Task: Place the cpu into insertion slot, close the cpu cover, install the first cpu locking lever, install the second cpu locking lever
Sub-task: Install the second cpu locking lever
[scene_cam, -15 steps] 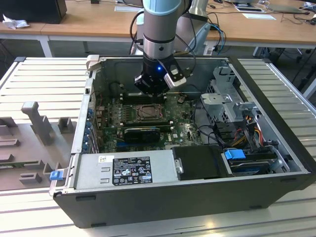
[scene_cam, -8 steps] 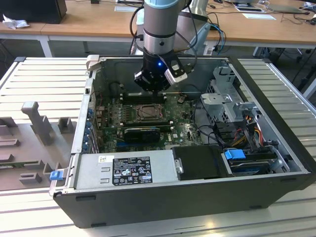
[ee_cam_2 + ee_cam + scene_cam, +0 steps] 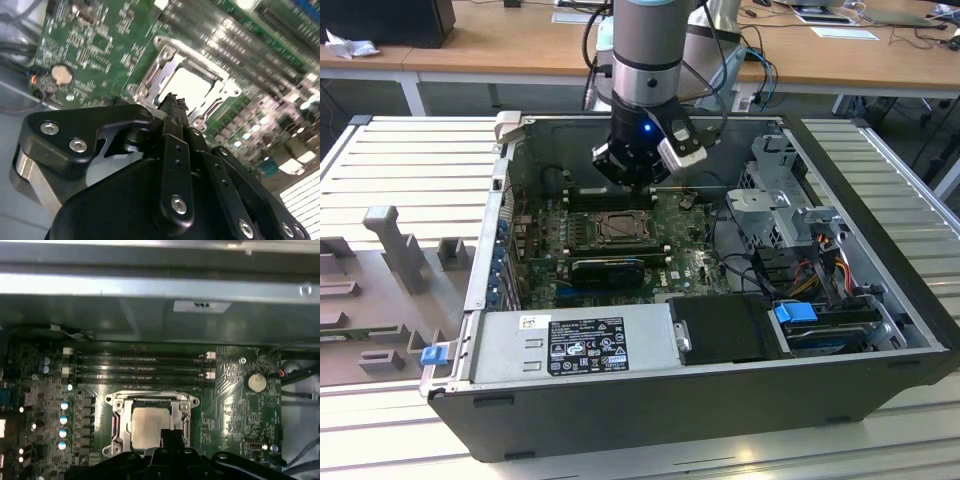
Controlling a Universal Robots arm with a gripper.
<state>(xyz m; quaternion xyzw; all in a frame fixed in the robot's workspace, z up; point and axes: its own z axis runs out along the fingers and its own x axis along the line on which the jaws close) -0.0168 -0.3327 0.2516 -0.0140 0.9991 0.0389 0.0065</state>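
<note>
We see the cpu (image 3: 149, 425) sitting in the slot (image 3: 116, 427) w/ cover (image 3: 150, 403) down; gripper (image 3: 172, 436) hovers just above, fingers pinched together, holding nothing.

pale silvery square cpu (image 3: 150, 424) in black-rimmed insertion slot (image 3: 116, 426) on green circuit board (image 3: 235, 410) | thin silver cpu cover frame (image 3: 186, 405) down around it | long black memory slots (image 3: 140, 367) behind socket | round coin cell (image 3: 257, 382) beside

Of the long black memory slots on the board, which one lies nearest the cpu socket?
The memory slot bordering the cpu cover frame's edge; the other slots lie farther toward the case wall.
</note>
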